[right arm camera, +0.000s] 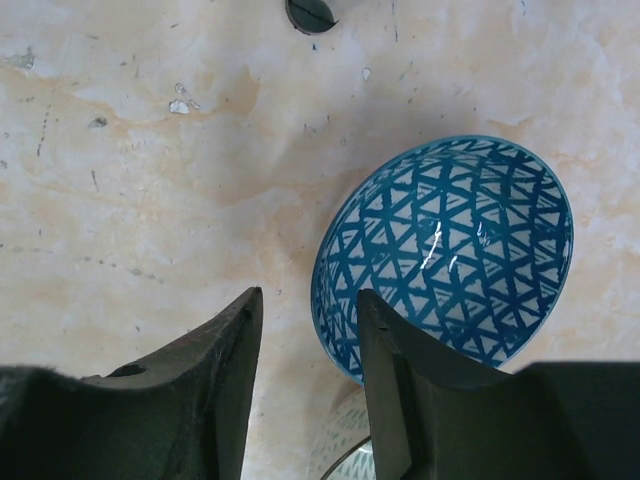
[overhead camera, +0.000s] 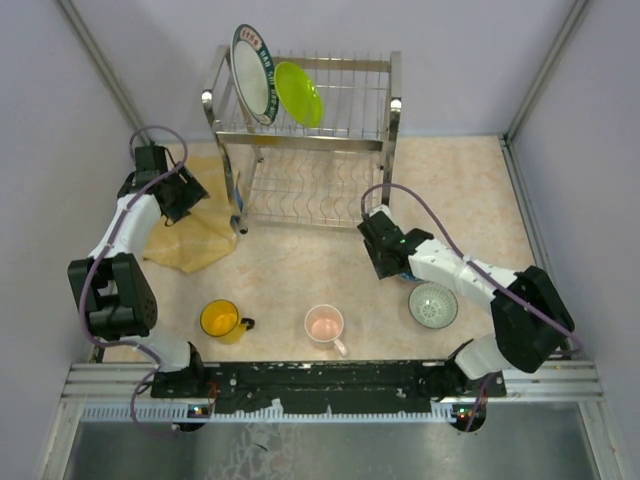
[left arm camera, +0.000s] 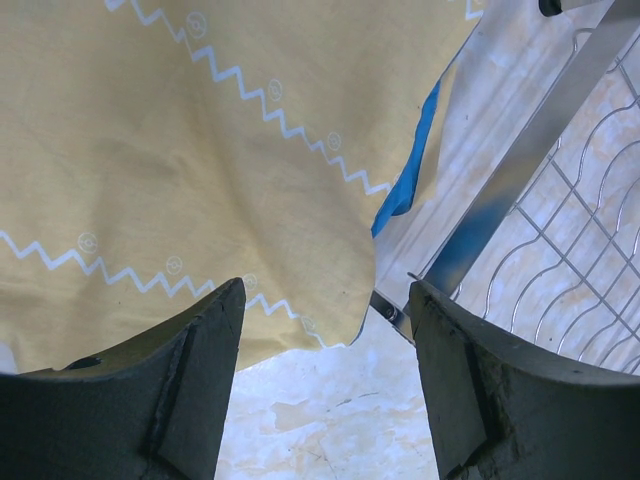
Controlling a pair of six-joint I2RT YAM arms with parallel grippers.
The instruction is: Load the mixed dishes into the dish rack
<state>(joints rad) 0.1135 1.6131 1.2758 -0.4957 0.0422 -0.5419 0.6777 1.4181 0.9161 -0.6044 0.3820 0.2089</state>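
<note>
The dish rack [overhead camera: 394, 112] stands at the back, with the white plate with a dark rim [overhead camera: 250, 75] and the lime-green plate [overhead camera: 299, 94] upright in its upper tier. My right gripper [right arm camera: 310, 295] is open astride the left rim of the blue patterned bowl [right arm camera: 445, 250], one finger inside and one outside. The grey-green bowl [overhead camera: 433, 305] sits just in front of that arm. A yellow mug [overhead camera: 220, 320] and a pale pink mug [overhead camera: 325, 324] stand near the front edge. My left gripper [left arm camera: 325, 290] is open and empty beside the rack's leg [left arm camera: 520, 170].
A yellow patterned cloth [overhead camera: 195, 235] lies left of the rack, its edge reaching under my left gripper. Something blue [left arm camera: 410, 160] shows between the cloth and the rack's foot. Walls close in the table on three sides.
</note>
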